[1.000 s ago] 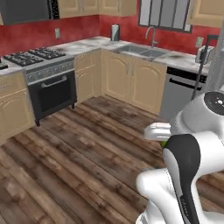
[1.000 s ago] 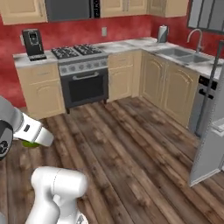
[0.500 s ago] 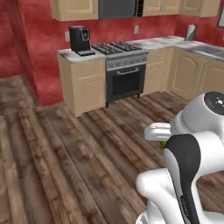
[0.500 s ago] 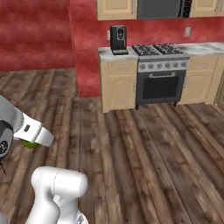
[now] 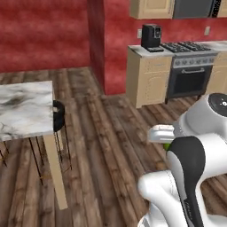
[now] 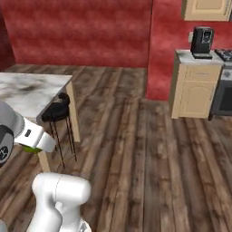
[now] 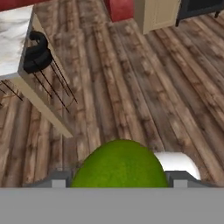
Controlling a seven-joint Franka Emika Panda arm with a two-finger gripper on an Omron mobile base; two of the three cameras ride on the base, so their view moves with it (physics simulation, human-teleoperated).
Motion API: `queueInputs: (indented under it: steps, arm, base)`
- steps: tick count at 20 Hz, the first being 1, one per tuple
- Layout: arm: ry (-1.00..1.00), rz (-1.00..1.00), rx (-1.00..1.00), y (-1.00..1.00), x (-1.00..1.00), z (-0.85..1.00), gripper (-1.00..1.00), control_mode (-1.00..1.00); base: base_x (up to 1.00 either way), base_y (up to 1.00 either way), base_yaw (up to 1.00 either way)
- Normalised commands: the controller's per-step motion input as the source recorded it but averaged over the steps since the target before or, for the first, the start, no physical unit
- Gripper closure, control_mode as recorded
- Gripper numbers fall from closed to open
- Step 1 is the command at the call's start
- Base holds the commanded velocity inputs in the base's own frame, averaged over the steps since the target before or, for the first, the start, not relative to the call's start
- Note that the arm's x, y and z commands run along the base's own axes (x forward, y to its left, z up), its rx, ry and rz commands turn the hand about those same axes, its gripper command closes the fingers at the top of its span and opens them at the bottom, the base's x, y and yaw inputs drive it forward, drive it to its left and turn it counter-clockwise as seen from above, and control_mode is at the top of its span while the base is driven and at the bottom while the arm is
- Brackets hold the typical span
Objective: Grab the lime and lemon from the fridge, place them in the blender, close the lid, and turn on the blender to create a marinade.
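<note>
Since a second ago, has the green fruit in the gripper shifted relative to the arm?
No. The green fruit sits in the gripper beside the same white arm link as before; only the kitchen background swung as the base turned.

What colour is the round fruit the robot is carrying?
Yellowish green. The fruit shows best in the hand view, right at the bottom.

Dark, streaky wood-plank floor showing a matt finish; table carrying a smooth white marbled top; stool presenting a black seat on thin dark legs; lime displaying matt yellowish-green skin; cabinet wearing pale wood.
</note>
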Motion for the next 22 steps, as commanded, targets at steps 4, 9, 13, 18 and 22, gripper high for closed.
queueInputs:
  steps: [4, 9, 13, 18, 22]
  arm:
    - [0.00, 0.00, 0.00, 0.00, 0.00, 0.00, 1.00, 1.00]
    - [0.00, 0.00, 0.00, 0.00, 0.00, 0.00, 1.00, 1.00]
    - [0.00, 0.00, 0.00, 0.00, 0.00, 0.00, 1.00, 1.00]
    - [0.00, 0.00, 0.00, 0.00, 0.00, 0.00, 1.00, 1.00]
    - [0.00, 0.00, 0.00, 0.00, 0.00, 0.00, 1.00, 1.00]
  base:
    - [-0.05, 1.00, 0.30]
    - [0.52, 1.00, 0.12]
    - [0.86, 1.00, 0.03]
    - [0.78, 1.00, 0.02]
    - [0.63, 0.60, 0.03]
